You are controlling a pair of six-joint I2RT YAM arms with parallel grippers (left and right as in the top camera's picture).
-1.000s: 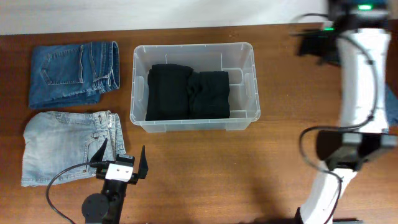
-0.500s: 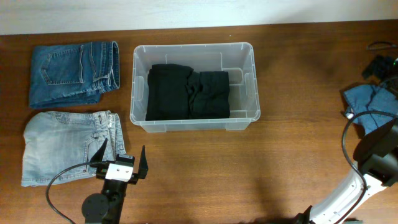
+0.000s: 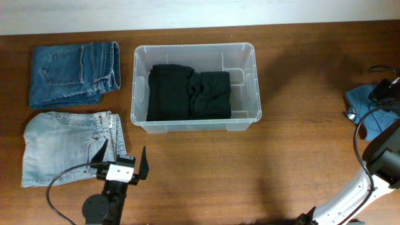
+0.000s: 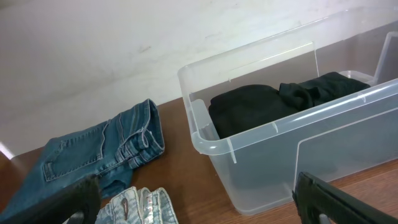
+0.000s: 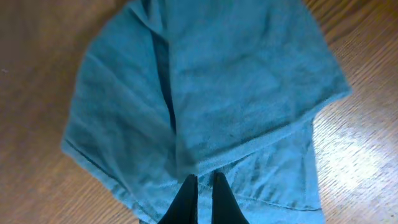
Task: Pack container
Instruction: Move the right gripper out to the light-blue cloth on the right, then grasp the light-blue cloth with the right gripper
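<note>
The clear plastic container (image 3: 194, 47) stands at the table's middle back, with folded black clothes (image 3: 187, 92) inside. The left wrist view shows its near wall (image 4: 261, 168) and the black clothes (image 4: 267, 99). My left gripper (image 3: 122, 155) rests open at the front left, nothing between its fingers (image 4: 326, 199). At the far right edge my right gripper (image 3: 382, 92) is down on a crumpled blue cloth (image 3: 359, 99). In the right wrist view its jaws (image 5: 203, 179) are shut, pinching a fold of that blue cloth (image 5: 236, 93).
Folded dark blue jeans (image 3: 74, 74) lie at the back left and folded light blue jeans (image 3: 65, 147) in front of them, just left of my left gripper. Both show in the left wrist view: dark jeans (image 4: 93, 155), light jeans (image 4: 140, 205). A cable (image 3: 62, 181) loops over the light jeans.
My right arm swung from the back right out to the table's right edge, came down on the blue cloth and shut its jaws there. The left arm stayed still.
</note>
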